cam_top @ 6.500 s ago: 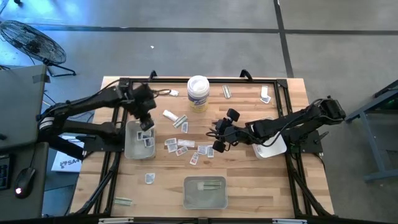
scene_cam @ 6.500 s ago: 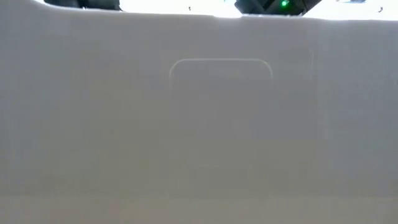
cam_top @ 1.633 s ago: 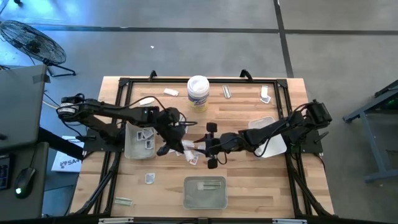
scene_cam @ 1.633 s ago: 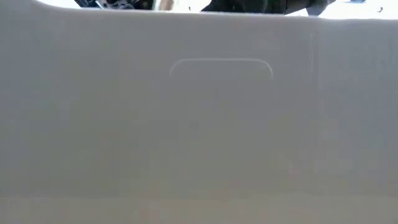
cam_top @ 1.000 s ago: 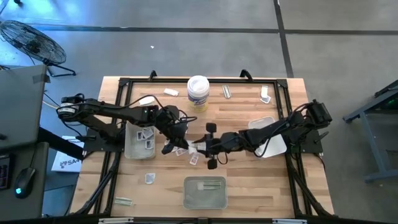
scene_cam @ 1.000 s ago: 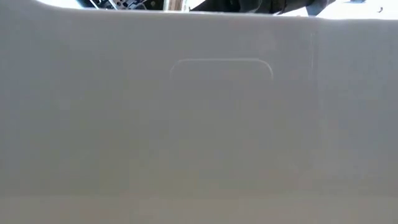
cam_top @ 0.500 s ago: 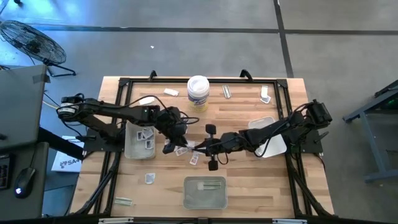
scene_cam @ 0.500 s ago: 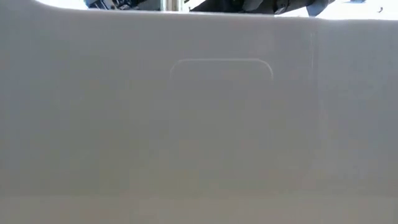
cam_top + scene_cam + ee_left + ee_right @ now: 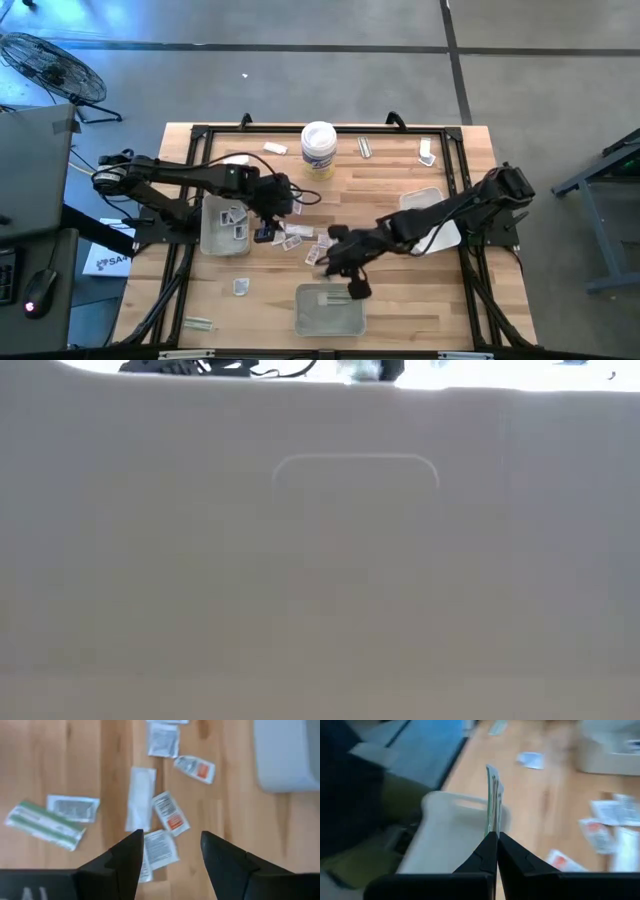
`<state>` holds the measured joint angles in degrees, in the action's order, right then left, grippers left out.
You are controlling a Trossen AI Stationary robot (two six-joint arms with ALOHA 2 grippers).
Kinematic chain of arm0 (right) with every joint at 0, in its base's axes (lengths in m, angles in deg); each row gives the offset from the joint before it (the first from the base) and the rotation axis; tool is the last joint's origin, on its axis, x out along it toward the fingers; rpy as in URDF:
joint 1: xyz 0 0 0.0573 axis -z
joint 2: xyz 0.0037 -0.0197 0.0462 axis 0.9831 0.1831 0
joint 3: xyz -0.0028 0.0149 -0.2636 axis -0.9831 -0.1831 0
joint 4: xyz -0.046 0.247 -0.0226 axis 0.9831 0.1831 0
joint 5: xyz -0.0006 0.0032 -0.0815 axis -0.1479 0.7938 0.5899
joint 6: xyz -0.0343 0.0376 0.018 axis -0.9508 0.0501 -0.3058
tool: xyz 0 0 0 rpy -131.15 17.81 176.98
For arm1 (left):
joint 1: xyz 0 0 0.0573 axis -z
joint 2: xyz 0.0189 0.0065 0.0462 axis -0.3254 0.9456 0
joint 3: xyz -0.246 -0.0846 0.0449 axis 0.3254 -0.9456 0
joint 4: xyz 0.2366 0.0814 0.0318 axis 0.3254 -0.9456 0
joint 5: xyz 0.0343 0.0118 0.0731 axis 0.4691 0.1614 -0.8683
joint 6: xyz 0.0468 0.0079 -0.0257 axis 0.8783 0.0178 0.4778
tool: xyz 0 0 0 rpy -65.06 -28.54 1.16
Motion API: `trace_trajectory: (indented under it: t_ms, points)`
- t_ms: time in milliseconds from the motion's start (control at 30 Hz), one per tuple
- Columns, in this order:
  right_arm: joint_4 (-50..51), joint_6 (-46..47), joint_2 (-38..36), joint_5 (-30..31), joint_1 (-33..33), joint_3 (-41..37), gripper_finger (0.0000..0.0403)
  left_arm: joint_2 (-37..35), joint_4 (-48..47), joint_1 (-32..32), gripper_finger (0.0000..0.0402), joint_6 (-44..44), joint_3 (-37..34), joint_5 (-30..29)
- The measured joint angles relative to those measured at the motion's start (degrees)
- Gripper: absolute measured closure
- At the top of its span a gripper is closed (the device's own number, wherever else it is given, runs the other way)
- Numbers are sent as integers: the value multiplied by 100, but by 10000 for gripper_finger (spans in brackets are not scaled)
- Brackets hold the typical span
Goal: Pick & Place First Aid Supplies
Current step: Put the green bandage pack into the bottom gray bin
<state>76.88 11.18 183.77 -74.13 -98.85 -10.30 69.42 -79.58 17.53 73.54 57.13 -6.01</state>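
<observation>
Right hand pinched a green strip on edge, so we judged it bound for the tray at 6 o'clock | left hand wide, empty, above packets mid-bench, ready to pick.

Your loose packets lie scattered mid-table, between the left tray and the right tray. A third tray sits at the near edge, in front of them. Behind them, toward the far edge, stands the tub.
</observation>
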Motion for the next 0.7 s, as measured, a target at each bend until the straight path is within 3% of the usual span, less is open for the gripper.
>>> trace_trajectory:
  t_ms: [500, 700]
  points:
    - [2876, 1616, 2102, -330, -621, 2315, 402, 2, 498, 0, 206, -749, -828, -466]
    - [3028, 1770, 2575, -625, -703, 2676, 402, 2, 839, 0, 206, -905, -866, -676]
